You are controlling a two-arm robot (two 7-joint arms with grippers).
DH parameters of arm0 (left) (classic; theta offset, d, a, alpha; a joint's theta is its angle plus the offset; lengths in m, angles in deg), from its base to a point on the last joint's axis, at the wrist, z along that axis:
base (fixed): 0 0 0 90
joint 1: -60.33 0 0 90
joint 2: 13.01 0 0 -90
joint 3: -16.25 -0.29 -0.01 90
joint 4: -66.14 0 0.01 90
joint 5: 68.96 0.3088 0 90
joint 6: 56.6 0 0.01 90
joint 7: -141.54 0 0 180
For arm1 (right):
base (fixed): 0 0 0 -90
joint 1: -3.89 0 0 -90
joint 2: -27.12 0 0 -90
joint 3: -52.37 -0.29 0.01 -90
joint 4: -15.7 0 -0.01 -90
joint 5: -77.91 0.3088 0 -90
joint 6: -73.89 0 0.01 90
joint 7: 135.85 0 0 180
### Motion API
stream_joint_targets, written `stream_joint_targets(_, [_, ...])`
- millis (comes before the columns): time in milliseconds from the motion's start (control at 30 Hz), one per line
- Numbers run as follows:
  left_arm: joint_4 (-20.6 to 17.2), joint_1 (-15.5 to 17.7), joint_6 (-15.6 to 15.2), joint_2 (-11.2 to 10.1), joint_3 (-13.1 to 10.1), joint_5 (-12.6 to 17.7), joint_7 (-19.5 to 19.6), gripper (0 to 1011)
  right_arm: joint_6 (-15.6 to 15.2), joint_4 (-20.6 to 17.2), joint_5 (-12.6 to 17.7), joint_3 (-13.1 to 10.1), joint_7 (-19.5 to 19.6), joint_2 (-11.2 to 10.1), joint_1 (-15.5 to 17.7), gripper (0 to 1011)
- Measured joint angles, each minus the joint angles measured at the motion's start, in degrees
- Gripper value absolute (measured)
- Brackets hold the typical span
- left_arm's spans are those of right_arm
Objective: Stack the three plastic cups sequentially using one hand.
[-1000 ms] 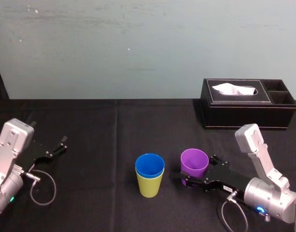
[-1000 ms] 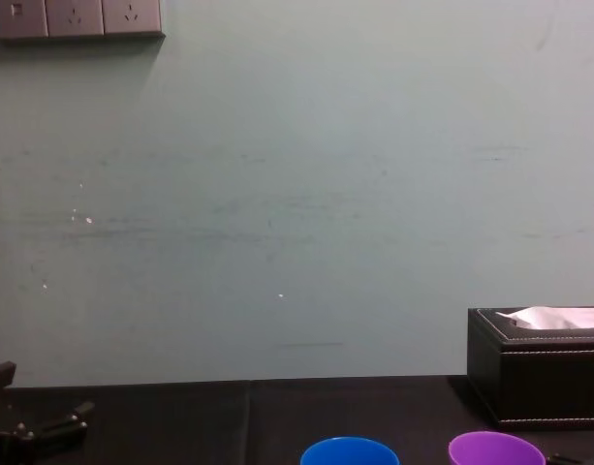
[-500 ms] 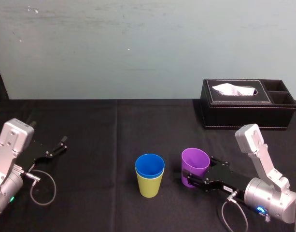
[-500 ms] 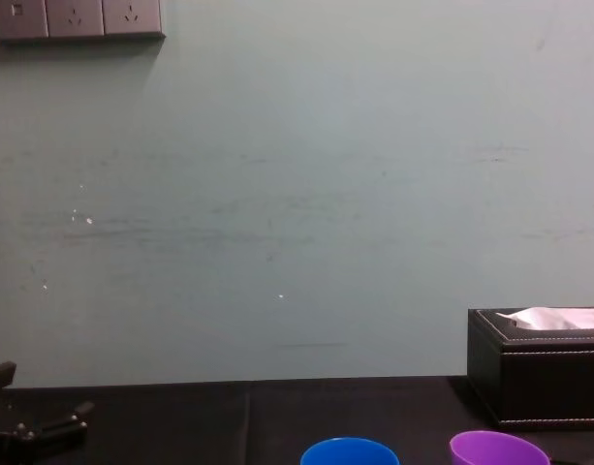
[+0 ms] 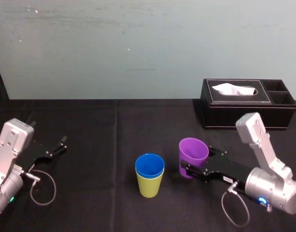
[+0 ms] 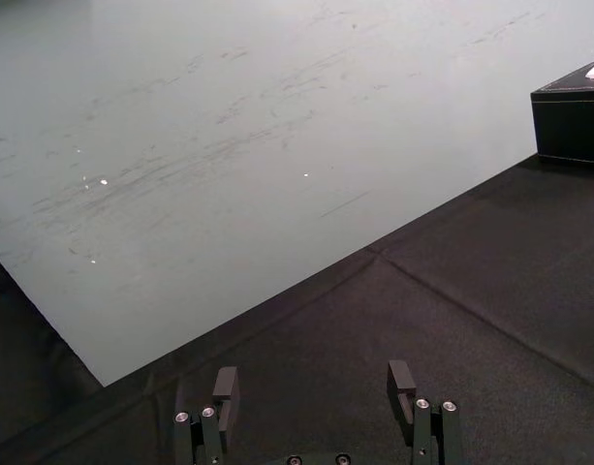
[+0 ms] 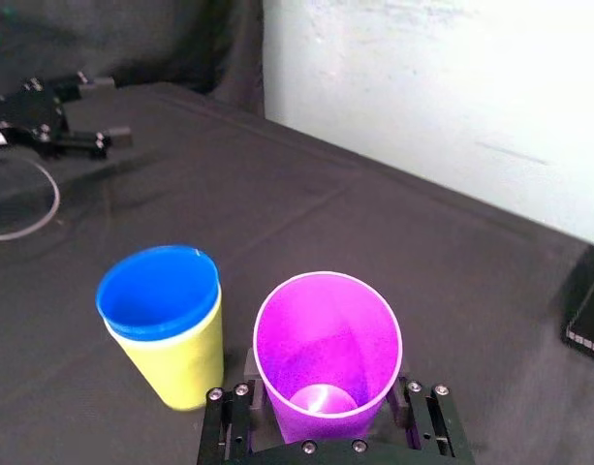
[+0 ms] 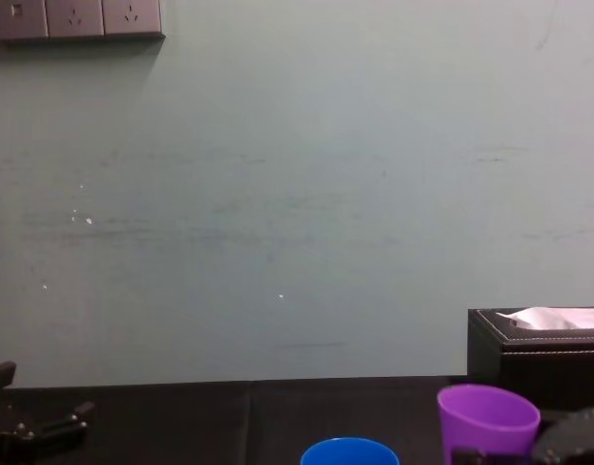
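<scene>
The purple cup (image 5: 193, 153) hangs upright a little above the black table, with my right gripper (image 5: 198, 167) shut on its lower half. In the right wrist view a finger presses each side of the purple cup (image 7: 328, 349). Just to its left stands the blue cup (image 5: 149, 165), nested inside the yellow-green cup (image 5: 149, 186). The chest view shows the purple cup (image 8: 487, 418) raised above the blue cup's rim (image 8: 350, 451). My left gripper (image 6: 313, 387) rests open and empty at the table's far left (image 5: 56, 147).
A black leather tissue box (image 5: 244, 104) stands at the back right, behind the right arm. A loose grey cable (image 5: 41, 186) loops beside the left arm. Bare black cloth (image 5: 114, 130) lies around the cups.
My right gripper closed on the purple cup and lifted it off the table, carrying it slightly left toward the blue-and-yellow-green pair. The left arm stayed still.
</scene>
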Motion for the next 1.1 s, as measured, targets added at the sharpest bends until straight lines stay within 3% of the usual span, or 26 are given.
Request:
stream_joint_targets(500, [0.00,0.00,0.00,0.00,0.00,0.00,0.00,1000,-6.09,-7.38,2.72,2.15,-3.36,-1.93,-6.08,723])
stream_joint_targets(1100, [0.00,0.00,0.00,0.00,0.00,0.00,0.00,1000,-7.06,-8.33,4.80,6.52,-4.66,-2.03,-9.39,723])
